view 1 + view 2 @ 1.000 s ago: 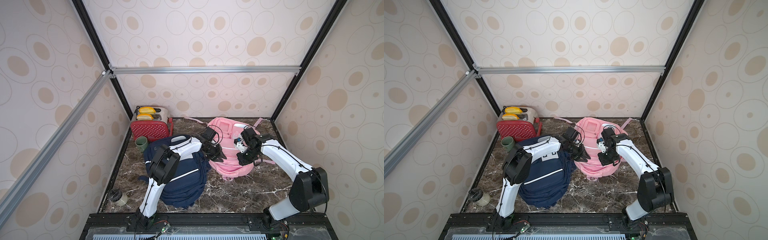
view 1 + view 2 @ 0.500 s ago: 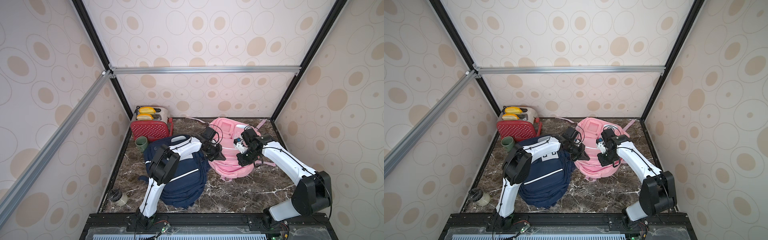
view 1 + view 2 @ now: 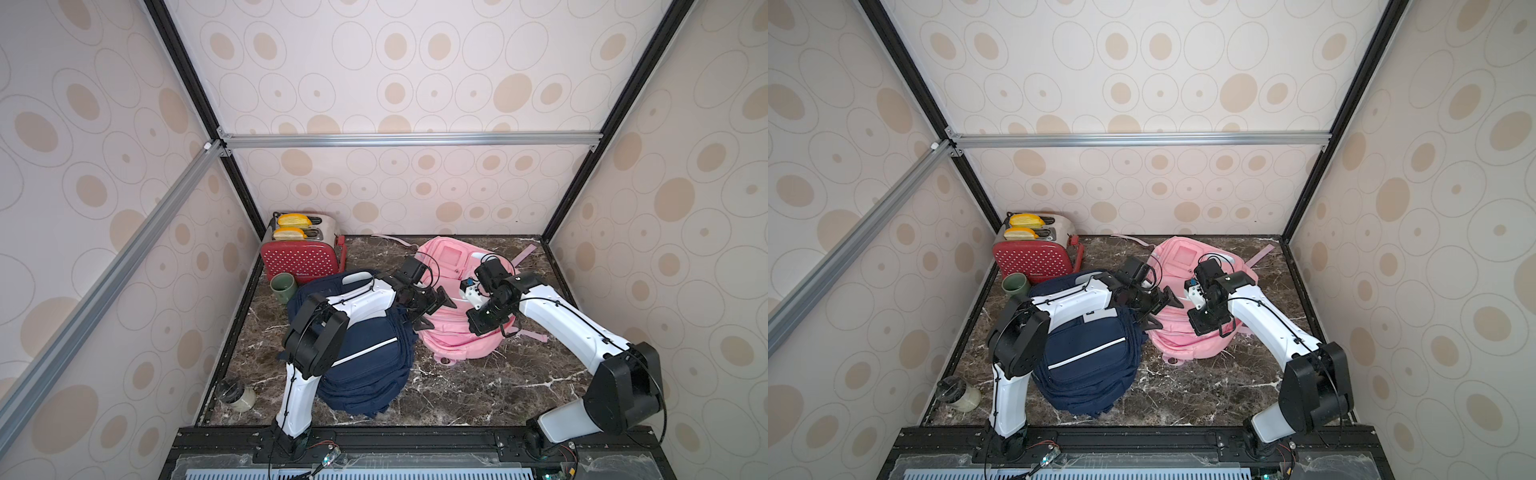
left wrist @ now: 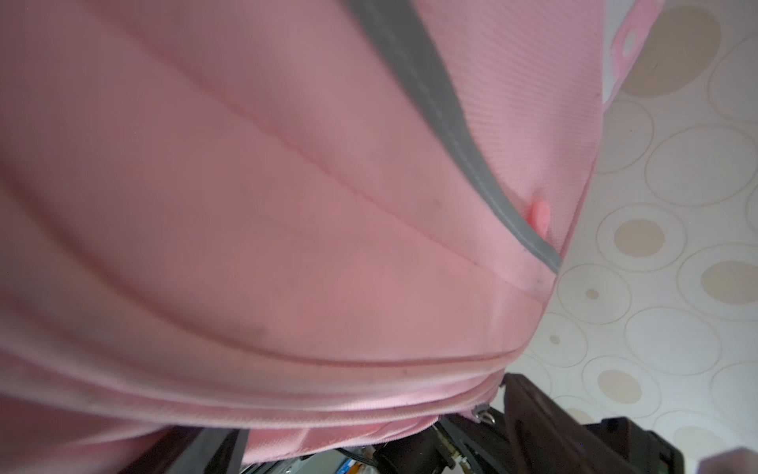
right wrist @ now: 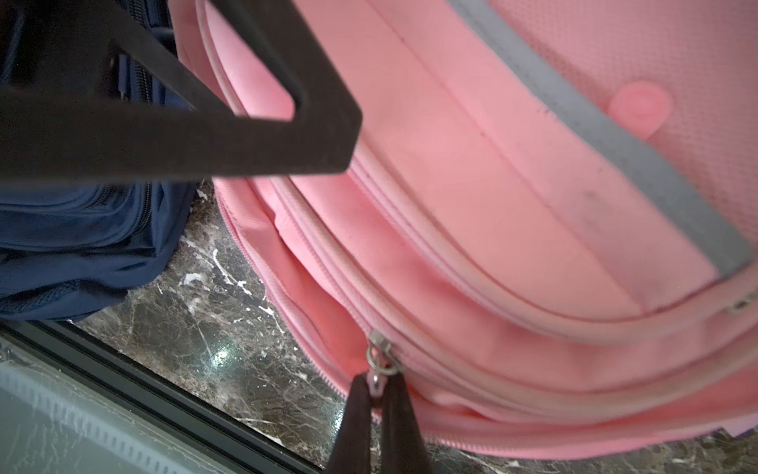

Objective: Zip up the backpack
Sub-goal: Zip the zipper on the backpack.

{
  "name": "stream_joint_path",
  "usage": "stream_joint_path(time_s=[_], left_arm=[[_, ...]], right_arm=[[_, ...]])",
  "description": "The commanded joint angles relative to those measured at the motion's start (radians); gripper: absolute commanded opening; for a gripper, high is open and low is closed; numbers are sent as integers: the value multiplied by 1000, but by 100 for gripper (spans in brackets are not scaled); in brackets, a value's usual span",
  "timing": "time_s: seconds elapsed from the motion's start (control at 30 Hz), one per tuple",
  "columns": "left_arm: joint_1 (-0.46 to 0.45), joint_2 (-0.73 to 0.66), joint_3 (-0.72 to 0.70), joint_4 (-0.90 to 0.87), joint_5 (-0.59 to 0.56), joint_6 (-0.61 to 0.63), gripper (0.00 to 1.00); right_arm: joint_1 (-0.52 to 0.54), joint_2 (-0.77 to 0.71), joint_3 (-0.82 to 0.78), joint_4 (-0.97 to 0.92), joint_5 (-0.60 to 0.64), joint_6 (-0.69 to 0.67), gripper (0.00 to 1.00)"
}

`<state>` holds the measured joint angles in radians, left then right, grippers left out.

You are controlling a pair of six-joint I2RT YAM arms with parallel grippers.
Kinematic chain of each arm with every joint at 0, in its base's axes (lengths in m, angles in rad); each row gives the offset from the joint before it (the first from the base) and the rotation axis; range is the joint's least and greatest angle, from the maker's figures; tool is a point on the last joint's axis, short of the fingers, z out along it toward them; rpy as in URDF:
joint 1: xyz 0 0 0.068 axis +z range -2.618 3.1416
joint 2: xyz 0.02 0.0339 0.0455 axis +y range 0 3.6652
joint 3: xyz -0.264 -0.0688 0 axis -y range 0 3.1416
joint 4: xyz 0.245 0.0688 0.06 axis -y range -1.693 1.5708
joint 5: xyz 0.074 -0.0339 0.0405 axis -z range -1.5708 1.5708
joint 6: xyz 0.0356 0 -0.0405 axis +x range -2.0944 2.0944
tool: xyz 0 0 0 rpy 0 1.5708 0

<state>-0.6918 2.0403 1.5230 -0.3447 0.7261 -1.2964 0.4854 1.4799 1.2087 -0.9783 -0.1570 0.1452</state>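
Right wrist view: right gripper (image 5: 379, 394) pinches the pink backpack (image 5: 471, 172) zipper pull (image 5: 380, 361); left gripper (image 3: 436, 305) gapes.

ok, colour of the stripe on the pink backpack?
Grey stripe across the pink backpack, clearest in the right wrist view.

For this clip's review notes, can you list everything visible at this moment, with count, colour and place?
pink backpack: one, pink with a grey strip, back right of the table
zipper pull: one, metal, on the pink backpack
navy backpack: one, dark blue, left of the pink one
toaster: one, red, back left corner, two yellow slices in its slots
cup: one, green, before the toaster
jar: one, clear, front left edge
left gripper: open, at the pink backpack's left edge
right gripper: shut on the zipper pull
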Motion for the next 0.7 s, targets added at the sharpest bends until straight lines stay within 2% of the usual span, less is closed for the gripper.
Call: stream_joint_path(time_s=[0.0, 0.1, 0.23, 0.3, 0.37, 0.4, 0.67], left_arm=[[-3, 37, -2, 111, -20, -147, 87], [-4, 79, -7, 175, -18, -226, 64], [-7, 123, -44, 267, -16, -331, 42], [-7, 132, -51, 282, -24, -355, 26], [-7, 129, -56, 299, -35, -360, 5], [-7, 122, -57, 291, -41, -350, 0], [0, 36, -94, 198, -55, -246, 0]], right_arm=[[16, -54, -16, 76, -21, 26, 0], [23, -69, -23, 91, -35, 36, 0], [47, -94, -46, 114, -30, 38, 0], [46, -107, -62, 120, -32, 43, 0], [46, -121, -81, 118, -21, 41, 0], [46, -129, -87, 112, -8, 38, 0], [7, -135, -157, 70, 163, -25, 0]])
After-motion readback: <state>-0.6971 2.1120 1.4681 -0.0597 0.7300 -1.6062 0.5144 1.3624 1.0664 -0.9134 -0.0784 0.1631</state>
